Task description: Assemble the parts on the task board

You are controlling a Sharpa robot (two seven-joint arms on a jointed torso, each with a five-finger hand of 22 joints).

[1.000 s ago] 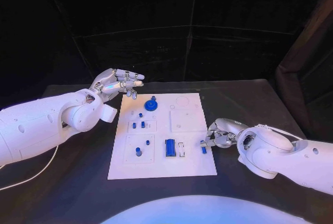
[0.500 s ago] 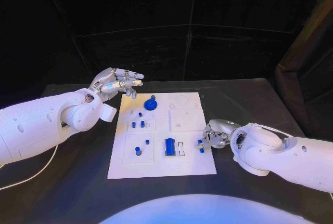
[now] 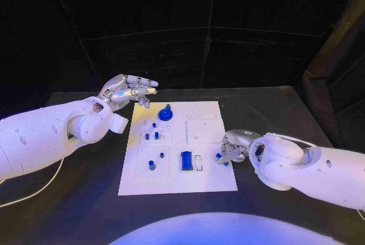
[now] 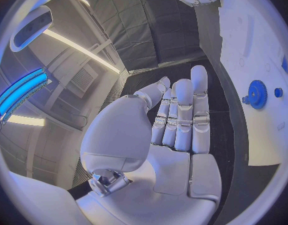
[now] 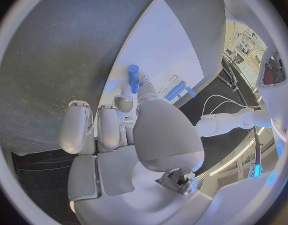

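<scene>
The flat white rectangular task board [image 3: 204, 179] lies at the centre of the black tabletop [image 3: 281, 105], long sides running from the near edge to the far edge. Shallow square recesses mark its surface. Near its far edge stands one blue toothed gear [image 3: 165, 115], with one small blue round peg [image 3: 167, 106] just beyond it. Toward the near edge stands one upright blue rectangular block [image 3: 186, 160]. Small blue pegs stand in the recesses along the left side; their exact count cannot be told.

The silver right hand [image 3: 231, 149] is at the board's right edge and pinches one short blue cylindrical pin [image 5: 133, 75] between thumb and fingertips above the board.

The silver left hand [image 3: 131, 90] hangs above the board's far left corner, fingers straight and close together, holding nothing.

Black curtains [image 3: 182, 50] enclose the far side of the table.
</scene>
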